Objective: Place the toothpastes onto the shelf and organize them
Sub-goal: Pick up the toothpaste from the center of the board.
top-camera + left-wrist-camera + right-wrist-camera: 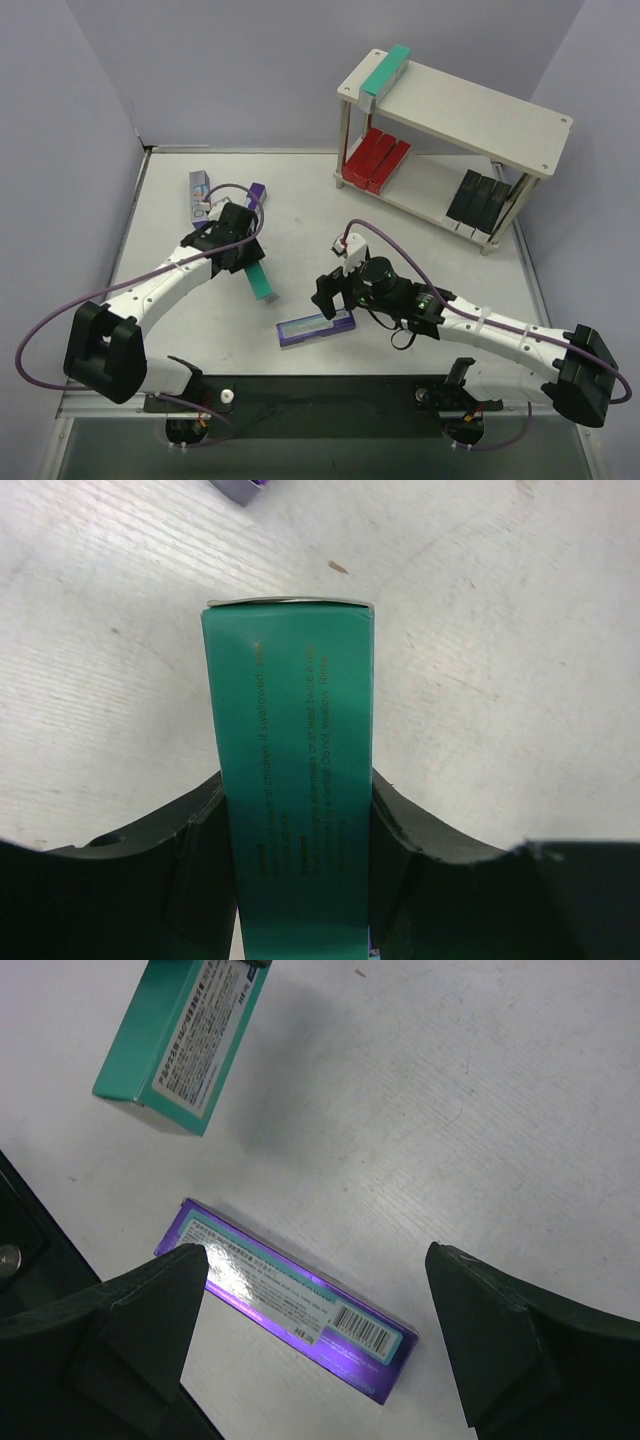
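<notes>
The teal carton (290, 770) fills the gap between the left gripper (295, 790)'s fingers (190, 860). They are closed against its two long side faces, around the middle of its length, and a good part of it runs back toward the wrist, with only part ahead of the fingertips. I cannot tell whether its far end touches the table (450, 260).

It is probably light, thin printed card: stiff along its length, but with walls that would dent under a hard squeeze. With carton on both sides of the pads, it may still swing or pivot in the grip. A hold near mid-length like this would likely carry it fairly steadily.

The right gripper (315, 1255) hangs with its fingers spread wide, holding nothing. The purple carton (290, 1295) lies flat on the table below them. One end sits under the left-hand finger, and the body runs slantwise into the gap. Its glossy face looks slippery, so I judge the narrow sides at the middle the better place to pinch, after the wrist turns to square up.

Beyond the left fingertips lie a grey carton (198, 195) and another purple carton (256, 192). Well beyond both grippers stands the shelf (470, 110). It has one teal box (385, 72) on top, with red cartons (375, 160) and black cartons (483, 197) below.
</notes>
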Tool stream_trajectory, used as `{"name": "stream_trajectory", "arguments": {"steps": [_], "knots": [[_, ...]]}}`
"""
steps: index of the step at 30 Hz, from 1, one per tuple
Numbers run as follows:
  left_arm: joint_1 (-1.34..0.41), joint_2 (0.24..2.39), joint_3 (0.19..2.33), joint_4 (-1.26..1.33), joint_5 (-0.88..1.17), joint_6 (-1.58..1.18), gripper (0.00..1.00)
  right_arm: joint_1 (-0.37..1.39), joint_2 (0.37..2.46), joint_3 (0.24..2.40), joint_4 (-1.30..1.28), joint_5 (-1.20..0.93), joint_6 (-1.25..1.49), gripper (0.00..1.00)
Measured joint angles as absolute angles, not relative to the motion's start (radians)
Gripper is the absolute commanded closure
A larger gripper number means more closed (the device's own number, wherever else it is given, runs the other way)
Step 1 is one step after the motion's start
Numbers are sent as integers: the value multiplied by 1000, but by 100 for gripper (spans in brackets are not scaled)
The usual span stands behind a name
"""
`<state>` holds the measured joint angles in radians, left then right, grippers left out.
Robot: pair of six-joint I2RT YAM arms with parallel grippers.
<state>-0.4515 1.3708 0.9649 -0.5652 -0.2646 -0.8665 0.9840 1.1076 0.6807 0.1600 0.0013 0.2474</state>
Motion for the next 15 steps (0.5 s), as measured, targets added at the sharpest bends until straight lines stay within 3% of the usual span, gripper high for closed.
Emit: {"name": "stream_trajectory", "arguments": {"steps": [15], "knots": [[-602,1336,1055,-586,-264,-960,60,957,1231,703,415,-171,478,2]]}}
